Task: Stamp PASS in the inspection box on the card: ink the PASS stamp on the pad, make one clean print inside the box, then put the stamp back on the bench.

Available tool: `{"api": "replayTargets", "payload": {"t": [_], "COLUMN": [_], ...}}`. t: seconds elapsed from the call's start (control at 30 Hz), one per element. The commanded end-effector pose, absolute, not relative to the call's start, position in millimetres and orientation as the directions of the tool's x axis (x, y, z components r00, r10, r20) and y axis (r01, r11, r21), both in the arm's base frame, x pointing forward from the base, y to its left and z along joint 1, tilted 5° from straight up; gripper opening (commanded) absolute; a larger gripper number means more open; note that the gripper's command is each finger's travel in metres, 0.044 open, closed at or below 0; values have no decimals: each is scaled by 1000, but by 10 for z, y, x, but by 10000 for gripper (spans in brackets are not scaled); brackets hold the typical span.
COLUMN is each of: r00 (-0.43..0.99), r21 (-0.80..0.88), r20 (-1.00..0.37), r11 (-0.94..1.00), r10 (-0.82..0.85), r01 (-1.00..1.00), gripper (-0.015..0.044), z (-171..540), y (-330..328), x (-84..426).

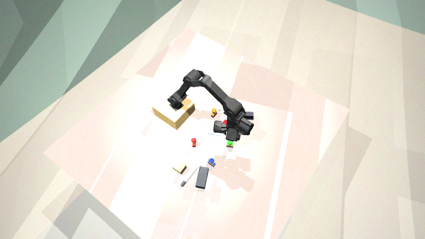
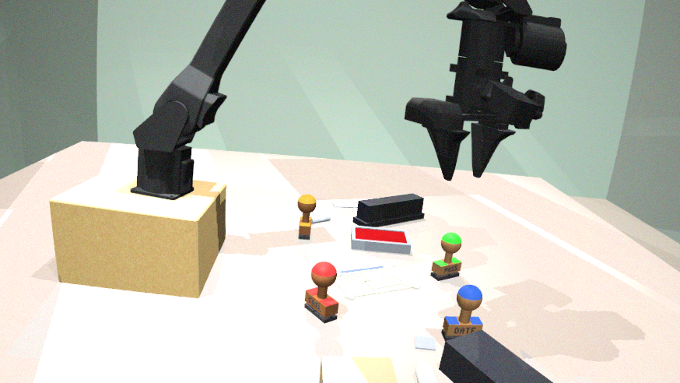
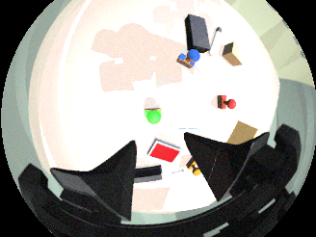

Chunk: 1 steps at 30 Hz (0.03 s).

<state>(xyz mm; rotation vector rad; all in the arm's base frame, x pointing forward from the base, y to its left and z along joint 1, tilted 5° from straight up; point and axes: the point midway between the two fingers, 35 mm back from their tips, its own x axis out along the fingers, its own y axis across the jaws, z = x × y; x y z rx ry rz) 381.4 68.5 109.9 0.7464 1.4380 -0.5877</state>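
Note:
The PASS stamp (image 1: 230,143) (image 2: 450,240) (image 3: 154,117), with a green-topped knob, stands upright on the bench right of the card. My gripper (image 2: 463,177) (image 3: 160,139) is open and empty, high above the bench; its fingertips are well above the stamp's knob. The red ink pad (image 1: 224,122) (image 2: 380,236) (image 3: 164,151) lies open in its grey tray behind the card, partly hidden by the arm in the top view. The card (image 2: 352,286) lies flat and is washed out by glare; its box lines are faint, and I cannot tell whether it bears a print.
The red FAIL stamp (image 1: 193,140) (image 2: 324,272) stands left of the card, the blue DATE stamp (image 1: 211,161) (image 2: 469,298) at the front right. An orange-topped stamp (image 2: 306,204) and black long object (image 2: 390,209) are behind. A dark block (image 1: 202,177), pale block (image 1: 179,167) and marker (image 1: 190,175) lie at the front.

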Motion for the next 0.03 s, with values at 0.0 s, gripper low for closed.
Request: {"api": "replayTargets", "payload": {"t": [0.0], "r00": [64], "r21": [100], "r20": [-995], "r11": [650], "r10": [79], "r01": [753], "gripper": [266], "z": [1099], "y": [685], "x": [3814]}}
